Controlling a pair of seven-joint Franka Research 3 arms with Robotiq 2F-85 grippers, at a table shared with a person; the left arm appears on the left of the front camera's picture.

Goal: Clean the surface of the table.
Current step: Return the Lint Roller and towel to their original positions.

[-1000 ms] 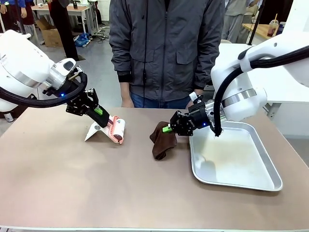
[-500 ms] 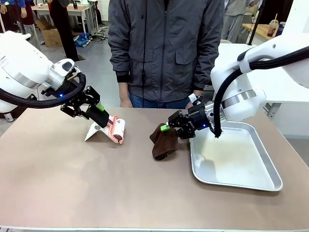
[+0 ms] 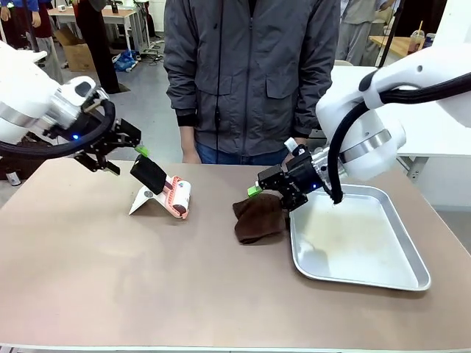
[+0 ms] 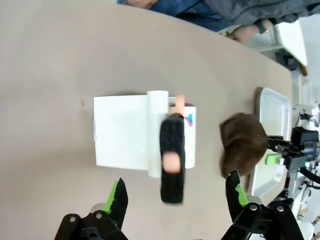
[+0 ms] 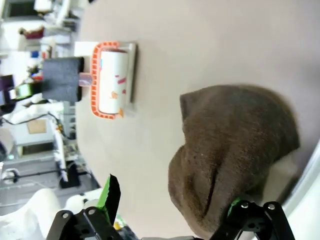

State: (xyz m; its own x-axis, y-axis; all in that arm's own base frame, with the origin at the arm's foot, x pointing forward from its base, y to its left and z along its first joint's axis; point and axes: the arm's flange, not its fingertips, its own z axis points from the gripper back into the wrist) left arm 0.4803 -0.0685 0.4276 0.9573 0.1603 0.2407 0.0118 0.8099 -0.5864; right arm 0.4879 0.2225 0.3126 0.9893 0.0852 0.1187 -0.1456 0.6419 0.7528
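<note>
Both the left gripper [image 3: 121, 151] and right gripper [image 3: 271, 185] are spread wide and hold nothing, so the brown cloth [image 3: 258, 218] beside the tray [image 3: 368, 276] could just sit on the table [image 3: 147, 272], leaving it dirty.

Bright, even overhead lighting; soft shadows on worktop [image 3: 147, 279]; mild glare on metal tray [image 3: 368, 250]; wrist views wide-angle, slightly blurred, edges curved.

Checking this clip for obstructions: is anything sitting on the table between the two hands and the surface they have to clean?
Yes. On the table, a lint roller on its white stand lies below the open left hand. A brown cloth lies under the open right hand, beside the metal tray.
</note>
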